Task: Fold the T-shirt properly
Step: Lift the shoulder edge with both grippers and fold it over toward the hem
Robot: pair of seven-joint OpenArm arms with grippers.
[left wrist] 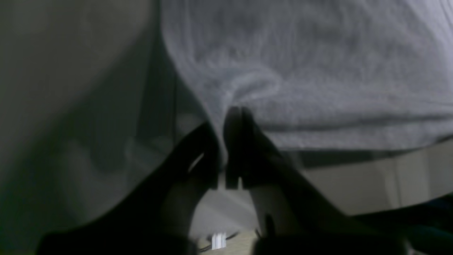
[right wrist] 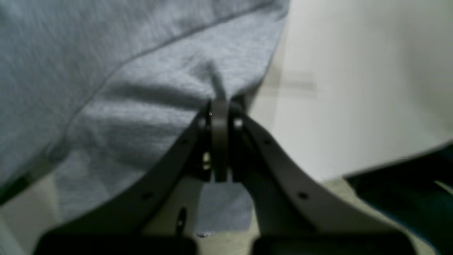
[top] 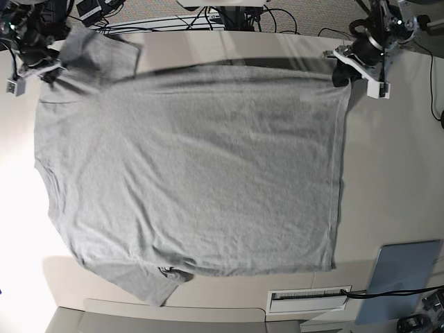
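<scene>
The heather-grey T-shirt point(top: 187, 166) lies spread, plain side up, over most of the table. One sleeve point(top: 156, 281) reaches toward the near edge and another point(top: 100, 52) lies at the far left. My left gripper point(top: 341, 75) is at the shirt's far right corner. In the left wrist view the left gripper point(left wrist: 226, 117) is shut on a pinched ridge of the T-shirt point(left wrist: 300, 71). My right gripper point(top: 52, 73) is at the far left corner. The right wrist view shows the right gripper point(right wrist: 219, 106) shut on a fold of the T-shirt point(right wrist: 124, 88). The far edge between the grippers casts a shadow on the table.
A blue-grey flat panel point(top: 402, 277) lies at the near right corner of the table point(top: 395, 173). Beside it, near the front edge, sits a white slotted plate point(top: 309, 298). Cables point(top: 277, 17) run behind the table's far edge.
</scene>
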